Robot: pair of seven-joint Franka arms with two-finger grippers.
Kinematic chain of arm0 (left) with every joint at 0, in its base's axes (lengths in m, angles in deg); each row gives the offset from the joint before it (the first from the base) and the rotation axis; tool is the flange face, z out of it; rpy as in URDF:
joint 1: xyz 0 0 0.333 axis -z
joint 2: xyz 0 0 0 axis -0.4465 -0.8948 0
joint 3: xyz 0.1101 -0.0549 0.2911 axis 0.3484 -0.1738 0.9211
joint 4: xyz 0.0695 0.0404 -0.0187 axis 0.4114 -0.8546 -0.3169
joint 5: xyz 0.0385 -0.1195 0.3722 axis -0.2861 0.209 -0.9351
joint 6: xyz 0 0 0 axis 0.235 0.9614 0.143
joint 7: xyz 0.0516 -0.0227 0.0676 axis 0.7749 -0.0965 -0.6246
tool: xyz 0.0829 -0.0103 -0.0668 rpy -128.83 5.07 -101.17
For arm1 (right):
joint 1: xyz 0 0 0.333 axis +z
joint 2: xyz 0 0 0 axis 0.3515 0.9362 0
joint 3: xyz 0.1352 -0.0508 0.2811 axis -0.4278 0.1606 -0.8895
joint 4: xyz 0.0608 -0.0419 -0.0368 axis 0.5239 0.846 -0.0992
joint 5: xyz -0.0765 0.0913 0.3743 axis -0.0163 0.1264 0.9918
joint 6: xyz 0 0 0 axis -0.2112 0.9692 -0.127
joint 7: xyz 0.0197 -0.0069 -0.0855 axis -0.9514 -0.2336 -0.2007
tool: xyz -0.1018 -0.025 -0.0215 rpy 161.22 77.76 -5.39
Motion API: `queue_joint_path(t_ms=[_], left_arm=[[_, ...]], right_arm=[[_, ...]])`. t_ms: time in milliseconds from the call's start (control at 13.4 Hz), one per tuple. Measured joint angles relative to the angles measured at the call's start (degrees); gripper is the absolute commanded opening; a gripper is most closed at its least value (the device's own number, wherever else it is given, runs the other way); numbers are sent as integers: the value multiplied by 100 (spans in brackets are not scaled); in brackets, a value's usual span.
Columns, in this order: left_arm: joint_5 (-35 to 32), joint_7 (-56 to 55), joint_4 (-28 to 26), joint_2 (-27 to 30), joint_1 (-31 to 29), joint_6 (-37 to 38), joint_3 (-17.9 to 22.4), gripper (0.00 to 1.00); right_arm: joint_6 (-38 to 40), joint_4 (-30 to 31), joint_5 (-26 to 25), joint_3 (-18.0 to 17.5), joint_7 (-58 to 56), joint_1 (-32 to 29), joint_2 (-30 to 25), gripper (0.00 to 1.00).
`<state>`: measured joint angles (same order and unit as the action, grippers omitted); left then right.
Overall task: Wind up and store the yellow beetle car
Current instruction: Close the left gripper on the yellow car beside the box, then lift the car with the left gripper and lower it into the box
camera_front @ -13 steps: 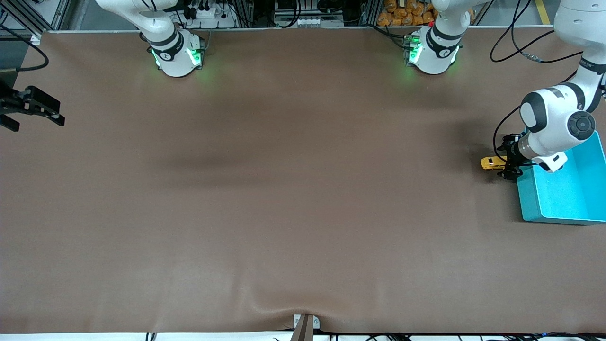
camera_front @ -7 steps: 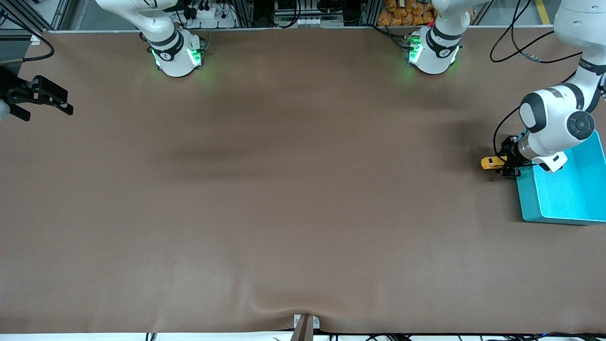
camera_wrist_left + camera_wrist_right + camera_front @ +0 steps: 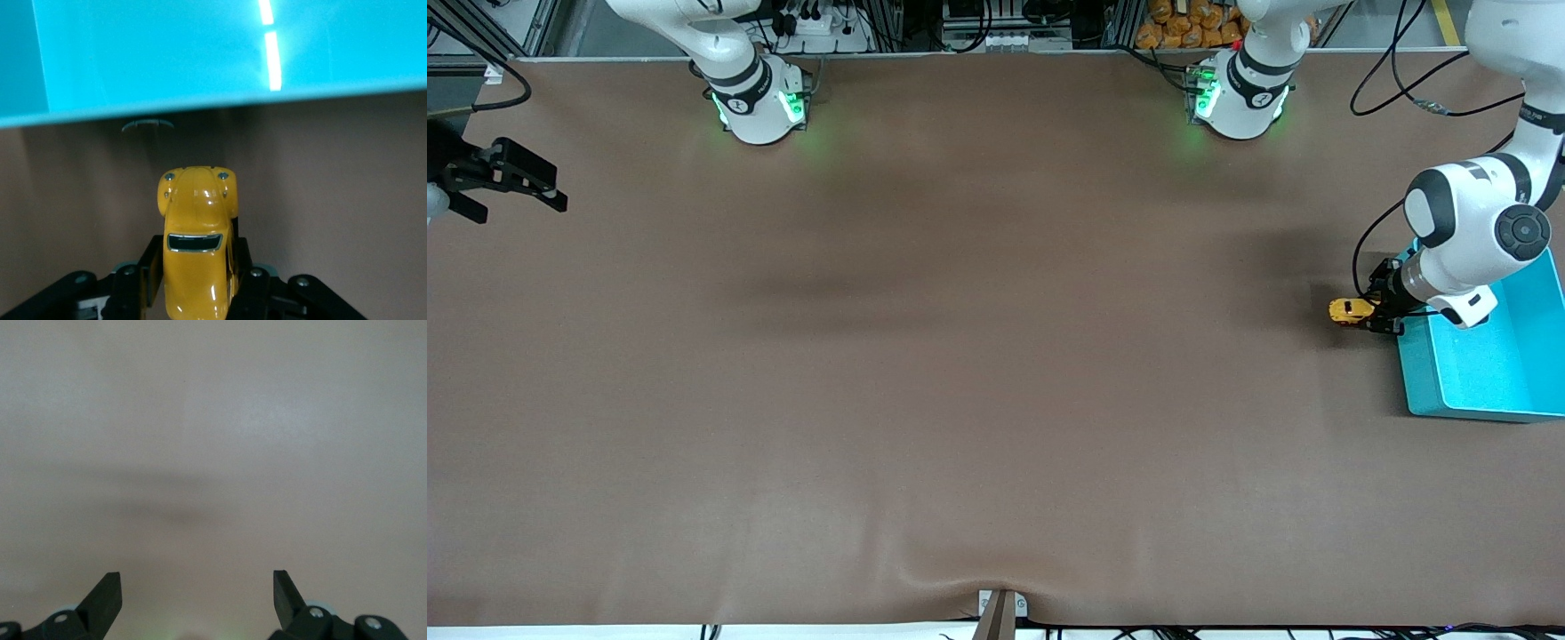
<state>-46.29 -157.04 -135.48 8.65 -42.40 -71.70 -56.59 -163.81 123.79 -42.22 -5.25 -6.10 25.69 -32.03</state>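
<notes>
One car (image 3: 1349,309) sat clamped between the left gripper's (image 3: 1378,313) fingers (image 3: 143,283), just beside one teal bin (image 3: 1485,378). The right gripper (image 3: 516,182) waited, fingers apart, over its table end.

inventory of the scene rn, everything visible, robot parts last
yellow beetle car: 1, yellow-orange with dark windows, between the left pincer's fingers, just outside the teal bin's wall at the left arm's end of the table.
teal bin: 1, teal, open-topped, on the table at the left arm's end, beside the car.
table: 1, brown cover, carries the bin and both arm bases.
left pincer: 1, black, shut on the car's sides, low next to the bin.
right pincer: 1, black, open, holds nothing, over the right arm's end of the table; that arm waits.
</notes>
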Motion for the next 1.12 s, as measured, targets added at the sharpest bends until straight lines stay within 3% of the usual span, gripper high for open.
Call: queue_joint_path(t_ms=[224, 447, 894, 1118], left_arm=[[-19, 172, 280, 525, 340, 990, -121, 1], [-54, 1770, 465, 893, 273, 1492, -101, 0], [-105, 6326, 910, 842, -1229, 1514, 3, 0], [-527, 7232, 1260, 449, -1562, 1458, 5, 0]], right_arm=[[2, 2, 5, -4, 0, 5, -1, 100], [10, 1, 14, -31, 9, 47, -23, 100], [59, -33, 30, -214, 423, 77, -123, 100], [51, -45, 48, -214, 462, 77, -141, 100]])
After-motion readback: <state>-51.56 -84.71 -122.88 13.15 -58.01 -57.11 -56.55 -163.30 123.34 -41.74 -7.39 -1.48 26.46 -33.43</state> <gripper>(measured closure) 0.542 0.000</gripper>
